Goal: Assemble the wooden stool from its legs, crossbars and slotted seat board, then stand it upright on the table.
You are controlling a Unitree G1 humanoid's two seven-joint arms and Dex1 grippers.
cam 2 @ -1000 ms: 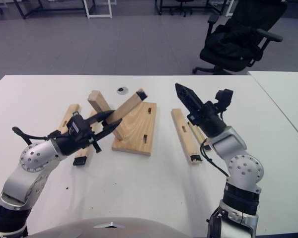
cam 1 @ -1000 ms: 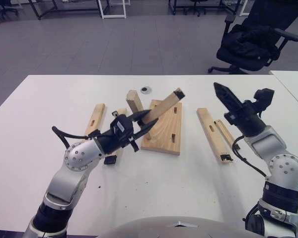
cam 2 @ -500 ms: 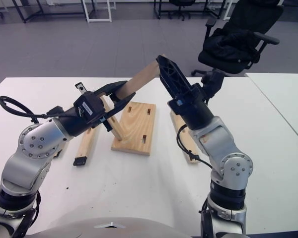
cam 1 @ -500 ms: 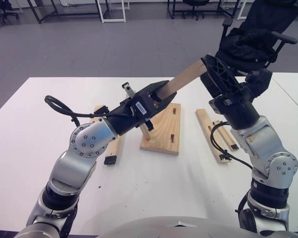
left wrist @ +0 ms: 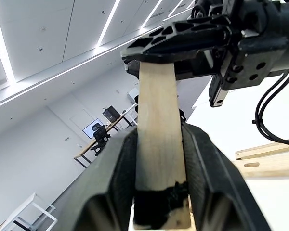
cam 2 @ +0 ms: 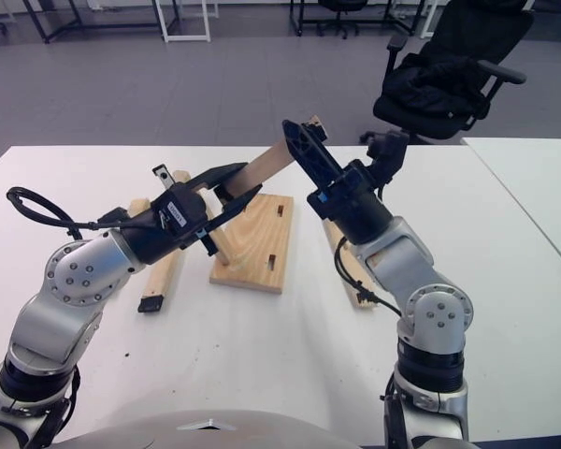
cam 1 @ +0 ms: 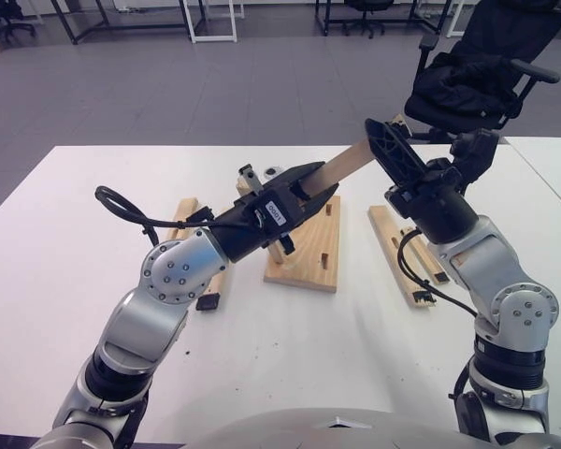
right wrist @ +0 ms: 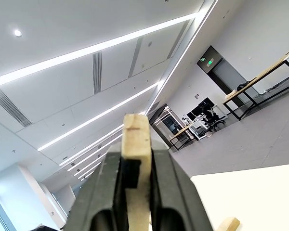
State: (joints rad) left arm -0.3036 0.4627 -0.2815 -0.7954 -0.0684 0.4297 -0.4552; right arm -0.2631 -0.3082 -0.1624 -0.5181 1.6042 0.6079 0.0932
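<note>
Nearest, left of the board, a capped piece (cam 1: 214, 281) lies on the table (cam 1: 290, 346). Its dark end cap points toward the robot and its far half is hidden under the left arm. Beyond it lies a slotted piece (cam 1: 180, 222), partly covered by the arm's cable.

The board (cam 1: 310, 251) lies flat mid-table with two slots showing; part of its left side is covered by the left gripper. A short piece (cam 1: 282, 251) slants over that side beneath the gripper. Whether it rests on the board or only beside it cannot be made out.

The left gripper (cam 1: 325, 180) is closed around the lower part of the leg (cam 1: 351, 159). The leg hangs in the air over the board's far edge, tilted up toward the robot's right. In the left wrist view the leg (left wrist: 156, 120) sits pressed between both fingers (left wrist: 111, 178), its dark lower end deep in the grip. The right gripper (cam 1: 381, 131) is clamped on the leg's upper end, with a little wood poking past the fingertips. The right wrist view shows that end (right wrist: 137, 139) squeezed between its fingers (right wrist: 98, 192).

Right of the board, a long piece (cam 1: 390, 238) and a thin piece (cam 1: 428, 262) lie side by side, partly cut off by the right arm. An office chair (cam 1: 477, 65) stands on the floor beyond the table.
</note>
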